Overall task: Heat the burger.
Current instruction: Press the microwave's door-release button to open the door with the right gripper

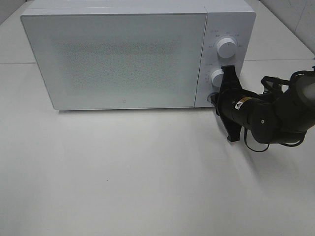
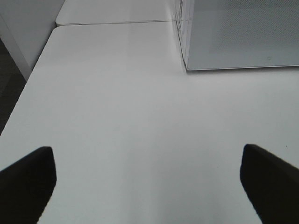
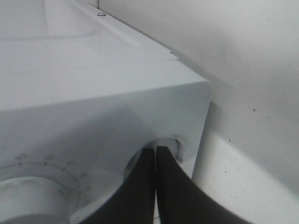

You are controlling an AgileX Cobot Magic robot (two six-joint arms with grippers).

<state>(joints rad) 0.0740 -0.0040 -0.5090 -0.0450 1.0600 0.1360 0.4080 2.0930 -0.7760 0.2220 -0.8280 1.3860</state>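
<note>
1. White microwave (image 1: 118,59) sits shut; your right gripper (image 1: 215,100) meets its panel's lower end. No burger shows anywhere.
2. Left gripper (image 2: 147,179), wide and empty, hovers over the table (image 2: 131,102).
3. Right tips, pinched together, press the button (image 3: 174,145). You're likely opening the door, so push straight in.

Black right arm (image 1: 275,118), rounded glossy joints — small orange-marked label (image 1: 242,103); looping cables (image 1: 269,79), tapered black fingers (image 3: 136,196)

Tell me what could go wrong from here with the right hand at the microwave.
1. The shut right hand is at the round button low on the microwave; pushing off-centre, it may slip onto the panel or nudge the lower dial.
2. A hard push may slide the microwave back on the table.
3. The burger is not in view; the closed microwave may be empty.
</note>
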